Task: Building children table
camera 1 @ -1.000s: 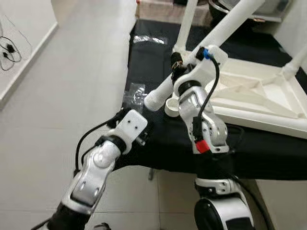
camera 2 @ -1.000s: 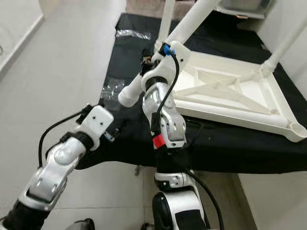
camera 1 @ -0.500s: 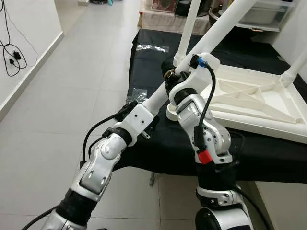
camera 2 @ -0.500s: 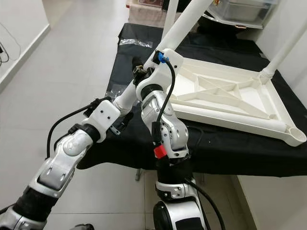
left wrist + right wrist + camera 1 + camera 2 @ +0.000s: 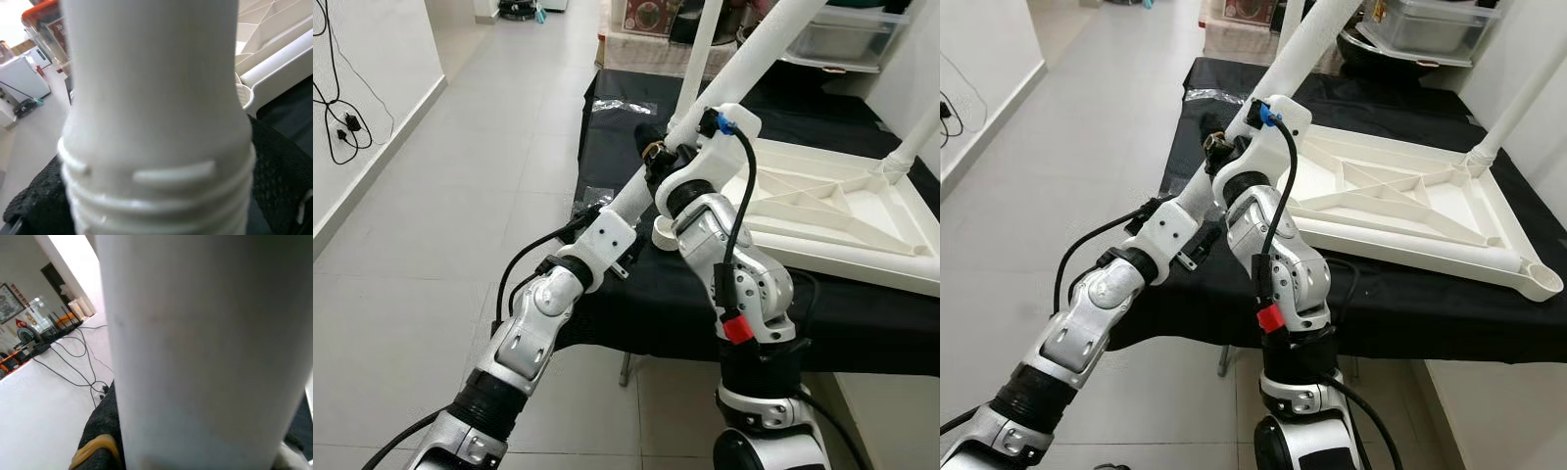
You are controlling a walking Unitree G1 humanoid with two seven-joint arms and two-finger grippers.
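White table leg point(image 5: 744, 69) hides right gripper point(image 5: 656, 157); top cut off.

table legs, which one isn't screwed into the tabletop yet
The slanted leg held by both grippers, its threaded end bare. Two other legs stand upright in the tabletop corners.

So the upside-down tabletop point(image 5: 822, 211) lies on the cloth-covered bench point(image 5: 617, 147), off to the right, with fitted legs point(image 5: 700, 49) sticking up at its far corners. A loose table leg point(image 5: 744, 73) slants across its near-left corner, right above the socket point(image 5: 663, 230). The right gripper point(image 5: 656, 157) sits midway along it, the left gripper point(image 5: 607, 230) at its lower end. A plastic bag point(image 5: 625, 105) lies further back on the bench, open floor point(image 5: 440, 215) to the left.
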